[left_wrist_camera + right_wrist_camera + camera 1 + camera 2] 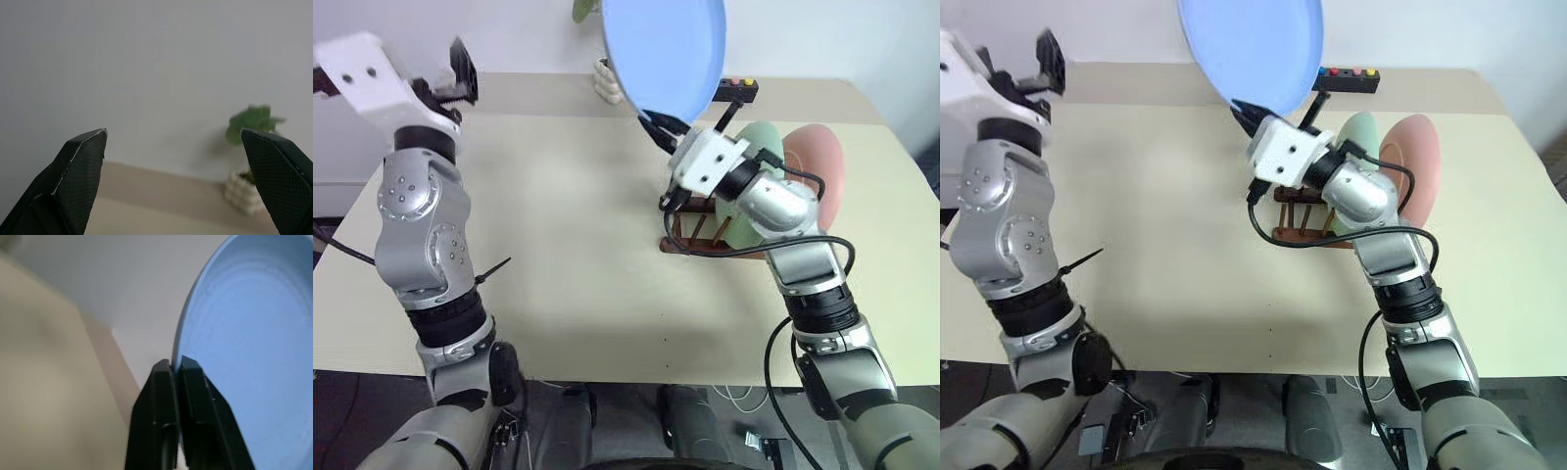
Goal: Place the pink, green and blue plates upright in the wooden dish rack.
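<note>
The right tool (pixel 1246 115) is clamped on the lower rim of the blue plate (pixel 1253 49), held raised above the surface (pixel 568 245), toward its far edge; the left tool (pixel 181 181) stands wide open and empty, raised near the far left corner; the surface is beige, against a pale wall, with a potted plant (pixel 249 161) and a button box (pixel 1347 77) at the far edge; the rack (pixel 1298 220), right of centre, holds the green plate (pixel 756 171) and the pink plate (pixel 818 176) upright.
</note>
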Robot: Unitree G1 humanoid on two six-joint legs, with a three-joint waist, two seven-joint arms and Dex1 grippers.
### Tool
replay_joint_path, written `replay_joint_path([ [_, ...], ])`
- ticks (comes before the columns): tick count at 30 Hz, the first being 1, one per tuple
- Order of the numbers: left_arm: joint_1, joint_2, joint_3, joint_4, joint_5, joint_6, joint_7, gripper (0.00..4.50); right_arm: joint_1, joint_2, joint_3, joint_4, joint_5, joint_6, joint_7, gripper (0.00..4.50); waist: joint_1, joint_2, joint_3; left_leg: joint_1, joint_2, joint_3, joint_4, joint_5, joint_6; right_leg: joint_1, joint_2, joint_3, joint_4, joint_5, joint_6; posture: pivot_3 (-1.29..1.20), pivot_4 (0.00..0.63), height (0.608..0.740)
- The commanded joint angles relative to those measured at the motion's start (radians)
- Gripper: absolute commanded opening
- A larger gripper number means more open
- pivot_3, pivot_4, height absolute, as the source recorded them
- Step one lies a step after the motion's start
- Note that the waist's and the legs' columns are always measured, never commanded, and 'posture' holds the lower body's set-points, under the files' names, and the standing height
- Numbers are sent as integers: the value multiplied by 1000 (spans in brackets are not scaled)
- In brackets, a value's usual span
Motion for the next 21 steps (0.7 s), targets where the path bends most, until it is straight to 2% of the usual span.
replay_joint_path([
  [1,85,34,-45,2,-33,-44,-115,4463,22,4,-120,-172,305,191,72,0,-1,0,0,0,0,0,0,0,0,0,0,0,0,0,0,0,150,730],
  [7,248,52,-133,27,-62,-76,-265,4463,68,3,-297,-309,791,551,10,0,-2,0,0,0,0,0,0,0,0,0,0,0,1,0,-1,0,150,730],
  [11,369,97,-226,1,-94,-111,-437,4463,148,-49,-393,-346,1156,750,-35,0,-2,1,0,0,1,0,-1,0,1,0,0,0,0,0,-1,0,150,730],
  [17,521,191,-349,-82,-142,-102,-646,4463,194,-112,-444,-299,1387,859,-160,0,-4,1,0,0,1,1,-1,-1,1,-1,1,1,0,-2,-5,0,150,730],
  [21,546,209,-372,-104,-153,-95,-672,4463,199,-139,-457,-281,1448,873,-193,0,-1,1,0,0,1,1,0,-1,1,-1,1,1,0,-2,-5,0,150,730],
])
